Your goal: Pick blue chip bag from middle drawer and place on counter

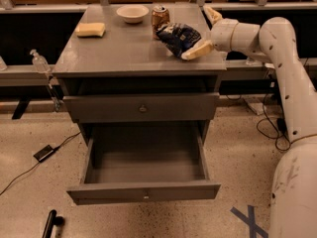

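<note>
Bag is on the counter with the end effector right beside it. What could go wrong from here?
1. The end effector is open, with one finger against the blue chip bag. Withdrawing could drag the bag toward the counter edge.
2. The bag lies right beside the soda can, so a nudge might tip the can.
3. The middle drawer stands open, and the base could bump it.
</note>
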Tool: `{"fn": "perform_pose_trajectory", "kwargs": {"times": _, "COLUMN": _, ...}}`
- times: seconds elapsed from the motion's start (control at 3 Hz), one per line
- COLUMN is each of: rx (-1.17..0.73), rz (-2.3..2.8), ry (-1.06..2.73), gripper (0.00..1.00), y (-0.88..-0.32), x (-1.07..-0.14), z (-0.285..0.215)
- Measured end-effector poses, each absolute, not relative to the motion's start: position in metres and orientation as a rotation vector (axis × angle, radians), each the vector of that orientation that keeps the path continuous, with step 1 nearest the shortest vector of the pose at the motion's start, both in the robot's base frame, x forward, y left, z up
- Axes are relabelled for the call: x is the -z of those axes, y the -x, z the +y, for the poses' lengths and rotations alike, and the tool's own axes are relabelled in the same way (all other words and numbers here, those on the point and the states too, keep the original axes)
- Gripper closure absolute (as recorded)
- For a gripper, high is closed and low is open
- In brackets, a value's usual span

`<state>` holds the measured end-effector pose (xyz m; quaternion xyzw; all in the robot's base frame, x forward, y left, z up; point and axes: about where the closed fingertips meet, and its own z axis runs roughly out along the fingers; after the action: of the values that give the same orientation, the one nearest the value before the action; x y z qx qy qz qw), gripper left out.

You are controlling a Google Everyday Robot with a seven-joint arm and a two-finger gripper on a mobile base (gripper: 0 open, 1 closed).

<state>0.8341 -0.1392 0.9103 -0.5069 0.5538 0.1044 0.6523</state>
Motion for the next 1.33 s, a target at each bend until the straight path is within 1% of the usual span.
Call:
{"fn": "perform_pose_trajectory", "kwargs": {"times": 0.33, "rx": -0.238, "rz": 1.218, "ry": 1.107, "gripper": 0.00, "y": -0.834, "x": -0.933, "z": -0.148}}
{"fn": "perform_pose_trajectory", "kwargs": {"times": 0.67, "rx": -0.144, "rz": 1.190, "ry": 1.020, "gripper": 0.00, "y": -0.827, "x": -0.977, "z": -0.190}}
{"fn": "perform_pose_trajectory", "kwargs": {"times": 1.0, "rx": -0.055, "rz": 1.192, "ry": 0.984, "gripper": 0.00, "y": -0.823, "x": -1.000, "z": -0.217}}
{"fn": "perform_pose_trajectory", "kwargs": {"times": 1.33, "rx": -0.012, "rz": 1.227, "ry": 0.990, "gripper": 0.00, "y": -0.821, "x": -0.999, "z": -0.224}}
